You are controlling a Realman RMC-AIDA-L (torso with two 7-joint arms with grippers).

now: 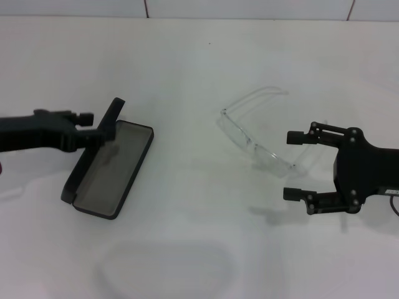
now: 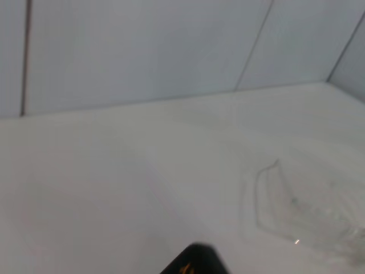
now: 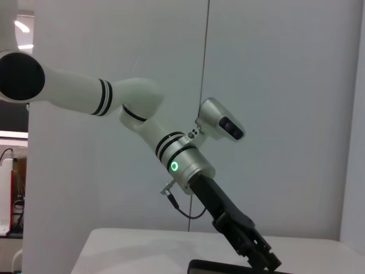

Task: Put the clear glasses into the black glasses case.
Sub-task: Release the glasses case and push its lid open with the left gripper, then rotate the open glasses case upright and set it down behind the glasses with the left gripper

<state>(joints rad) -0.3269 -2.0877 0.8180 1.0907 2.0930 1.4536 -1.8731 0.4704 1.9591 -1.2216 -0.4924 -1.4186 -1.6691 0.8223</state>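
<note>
The black glasses case (image 1: 112, 168) lies open at the left of the white table, grey lining up and lid raised. My left gripper (image 1: 100, 133) is shut on the lid's edge; the lid's corner (image 2: 193, 262) with orange lettering shows in the left wrist view. The clear glasses (image 1: 254, 136) lie right of centre, temple arms pointing to the far side. My right gripper (image 1: 292, 166) is open just right of them, and the lens's near end sits at the mouth of its gap. The glasses (image 2: 296, 211) look faint in the left wrist view. The right wrist view shows the left arm's gripper (image 3: 255, 250) on the case (image 3: 225, 266).
The white table (image 1: 187, 249) runs back to a tiled wall (image 1: 249, 7). Bare tabletop lies between the case and the glasses and along the front. The left arm (image 3: 142, 120) reaches in from the left.
</note>
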